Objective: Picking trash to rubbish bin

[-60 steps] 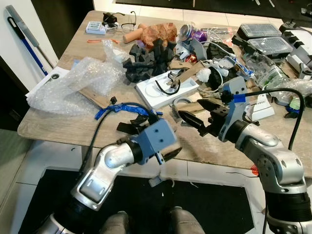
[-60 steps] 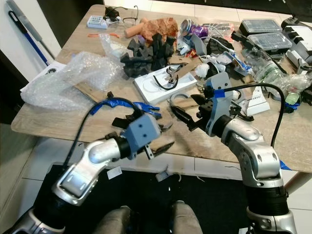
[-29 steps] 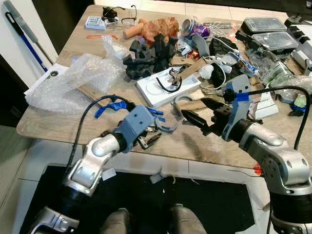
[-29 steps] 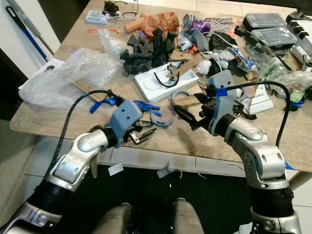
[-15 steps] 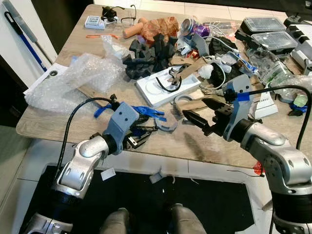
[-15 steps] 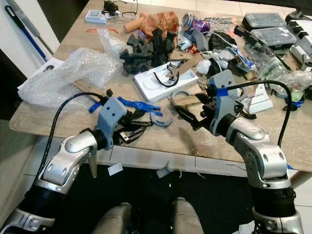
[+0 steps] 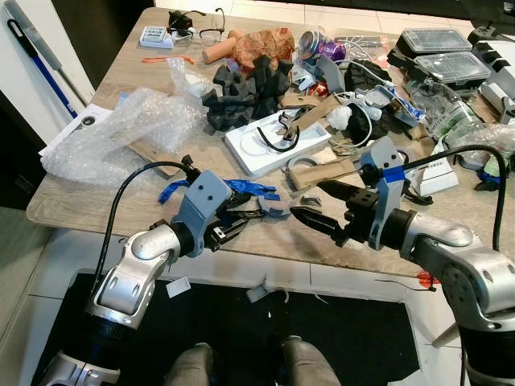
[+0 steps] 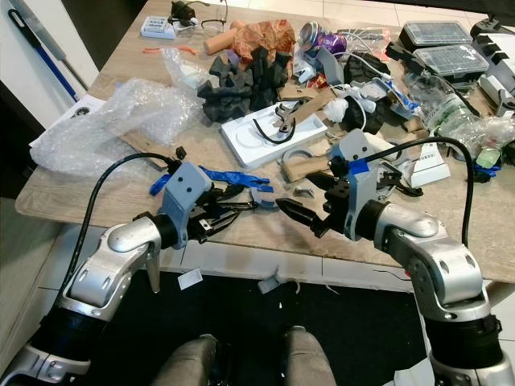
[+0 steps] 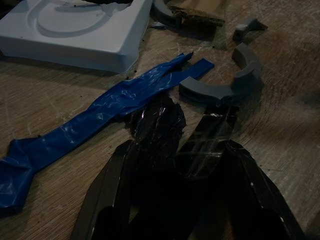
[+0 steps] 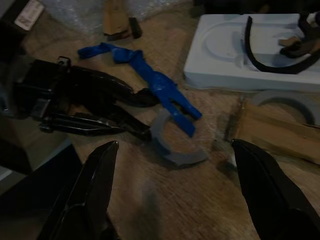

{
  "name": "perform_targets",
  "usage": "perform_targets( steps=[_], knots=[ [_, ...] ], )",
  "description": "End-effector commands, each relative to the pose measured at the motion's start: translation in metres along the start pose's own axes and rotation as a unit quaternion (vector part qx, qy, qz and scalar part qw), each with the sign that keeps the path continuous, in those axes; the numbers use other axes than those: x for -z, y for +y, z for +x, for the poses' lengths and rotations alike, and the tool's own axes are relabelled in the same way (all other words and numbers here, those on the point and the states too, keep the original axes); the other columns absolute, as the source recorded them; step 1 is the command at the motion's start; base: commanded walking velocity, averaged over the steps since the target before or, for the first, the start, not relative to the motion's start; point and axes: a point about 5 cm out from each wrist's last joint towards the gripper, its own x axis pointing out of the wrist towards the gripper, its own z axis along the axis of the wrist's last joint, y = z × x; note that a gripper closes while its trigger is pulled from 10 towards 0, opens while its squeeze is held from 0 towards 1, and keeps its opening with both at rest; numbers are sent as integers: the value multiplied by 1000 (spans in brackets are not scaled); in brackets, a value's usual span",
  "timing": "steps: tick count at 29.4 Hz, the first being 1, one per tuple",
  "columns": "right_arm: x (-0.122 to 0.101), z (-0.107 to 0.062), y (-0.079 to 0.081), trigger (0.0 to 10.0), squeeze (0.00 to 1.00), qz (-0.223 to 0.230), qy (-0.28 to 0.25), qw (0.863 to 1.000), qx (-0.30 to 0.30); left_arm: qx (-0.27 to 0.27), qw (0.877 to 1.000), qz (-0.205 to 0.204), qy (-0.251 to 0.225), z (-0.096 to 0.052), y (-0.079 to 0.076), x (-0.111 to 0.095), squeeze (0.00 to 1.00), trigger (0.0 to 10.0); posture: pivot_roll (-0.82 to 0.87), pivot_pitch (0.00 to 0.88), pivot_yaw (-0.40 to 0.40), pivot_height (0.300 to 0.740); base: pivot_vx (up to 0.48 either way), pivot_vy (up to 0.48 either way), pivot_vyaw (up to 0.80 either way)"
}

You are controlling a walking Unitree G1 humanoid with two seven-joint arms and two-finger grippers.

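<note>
Head view: left gripper (image 7: 241,221) has advanced onto the table, fingers parted beside the blue tape strip (image 7: 233,187); nothing grasped.

Wrist views: right gripper (image 10: 175,200), spread wide, has closed in over the grey curved scrap (image 10: 172,145) beside the strip. Pickup imminent.

On the table (image 7: 96,205) near its front edge we see a tape strip (image 7: 233,186), and a curved piece (image 7: 272,211) just right of it. Behind them lies a tray (image 7: 265,145), with foam pieces (image 7: 241,92) farther back and bubble wrap (image 7: 121,133) at the left.
</note>
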Motion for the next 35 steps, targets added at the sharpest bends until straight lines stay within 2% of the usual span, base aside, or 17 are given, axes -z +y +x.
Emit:
perform_targets(
  steps=[1, 5, 6, 8, 9, 15, 17, 21, 26, 27, 28, 29, 30, 35],
  knots=[
    [2, 0, 7, 10000, 0, -2, 10, 1000, -20, 12, 999, -22, 28, 0, -6, 15, 0, 0, -106, 203, -20, 740, 0, 0, 0],
    [0, 0, 7, 10000, 0, -4, 16, 999, -36, 4, 999, -44, -2, 1, 1, 4, 0, 0, -102, 191, -19, 740, 0, 0, 0],
    [0, -2, 11, 10000, 0, -3, 21, 998, -60, -1, 999, -51, -16, 0, 6, -1, 0, 0, -99, 185, -20, 740, 0, 0, 0],
    [0, -3, 12, 10000, 0, -2, 23, 997, -67, -2, 998, -53, -19, -1, 7, -2, 0, 0, -99, 185, -20, 740, 0, 0, 0],
    [-1, -7, 9, 10000, 0, -16, 35, 996, -83, -14, 998, -59, -35, -4, 17, -8, 0, 0, -91, 159, -22, 740, 0, 0, 0],
    [-9, -13, -9, 10000, 0, -29, 37, 997, -68, -34, 993, -81, -78, -16, 35, -20, 0, 0, -87, 132, -31, 740, 0, 0, 0],
    [-10, -16, -6, 10000, 0, -27, 35, 995, -86, -36, 991, -93, -93, -25, 38, -21, 0, 0, -72, 109, -42, 740, 0, 0, 0],
    [-8, -12, -7, 10000, 0, -37, 40, 993, -107, -33, 986, -114, -116, -39, 43, -22, 0, 0, -51, 63, -38, 740, 0, 0, 0],
    [-8, -6, -9, 10000, 0, -40, 37, 993, -107, -32, 984, -122, -127, -40, 48, -23, 0, 0, -43, 35, -36, 740, 0, 0, 0],
    [-8, -4, -8, 10000, 0, -39, 30, 992, -114, -26, 981, -129, -142, -43, 49, -26, 0, 0, -31, 0, -26, 740, 0, 0, 0],
    [-10, -3, -5, 10000, 0, -35, 17, 991, -125, -24, 976, -136, -166, -47, 49, -32, 0, 0, -24, 0, -19, 740, 0, 0, 0],
    [-12, 1, -3, 10000, 0, -30, 4, 990, -136, -20, 971, -143, -189, -49, 51, -38, 0, 3373, -17, 0, -19, 740, 0, 0, 0],
    [-14, 6, 2, 10000, 0, -23, -14, 989, -149, -20, 964, -146, -220, -52, 51, -44, 0, 10000, -19, 0, -20, 740, 0, 0, 0],
    [-14, 13, 9, 10000, 0, -4, -45, 987, -155, -41, 958, -138, -247, -54, 45, -47, 0, 10000, -6, 0, -25, 740, 0, 0, 0]
  ],
)
